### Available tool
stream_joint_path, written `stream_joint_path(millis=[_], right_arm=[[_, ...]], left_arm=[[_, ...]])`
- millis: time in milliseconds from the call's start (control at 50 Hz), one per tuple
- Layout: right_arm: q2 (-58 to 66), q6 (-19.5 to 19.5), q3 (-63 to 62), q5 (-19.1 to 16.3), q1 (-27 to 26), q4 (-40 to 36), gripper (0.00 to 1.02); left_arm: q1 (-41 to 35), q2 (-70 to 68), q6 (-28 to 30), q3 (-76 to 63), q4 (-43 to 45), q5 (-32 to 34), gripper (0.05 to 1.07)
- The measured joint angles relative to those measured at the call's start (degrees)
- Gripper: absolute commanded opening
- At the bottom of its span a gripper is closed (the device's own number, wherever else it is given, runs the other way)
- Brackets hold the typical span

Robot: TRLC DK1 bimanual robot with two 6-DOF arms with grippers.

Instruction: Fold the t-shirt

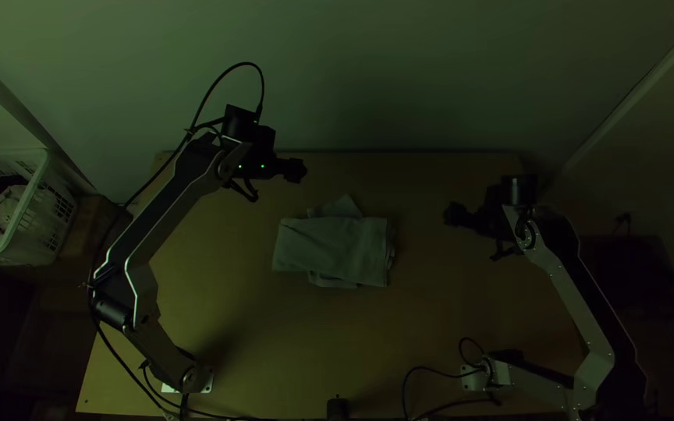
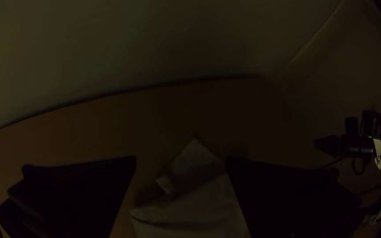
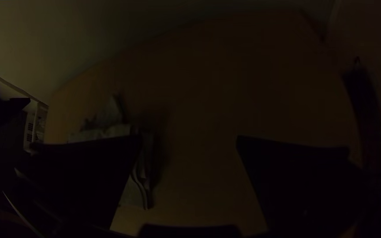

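Dim room, wooden counter (image 1: 235, 335); one t-shirt (image 1: 333, 248), folded, uneven, at the counter's middle.
Cloth: probably light, soft, limp; pinch all layers at the edge facing the counter's right side, lest they slip. Right end effector (image 1: 455, 214): fingers wide apart, counter's right. Left end effector (image 1: 296, 170): likewise wide, towards the counter's far edge.
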Motion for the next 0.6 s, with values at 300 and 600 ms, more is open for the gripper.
stream_joint_path(millis=[300, 600], right_arm=[[-0.7, -5.0, 4.7, 3.6, 0.2, 2.3, 0.98], [-7.7, -10.2, 7.2, 6.8, 0.1, 1.8, 0.98]], left_arm=[[8.3, -13.9, 1.6, -14.8, 6.7, 0.0, 1.03], [17.1, -31.3, 3.7, -25.9, 11.8, 0.0, 1.03]])
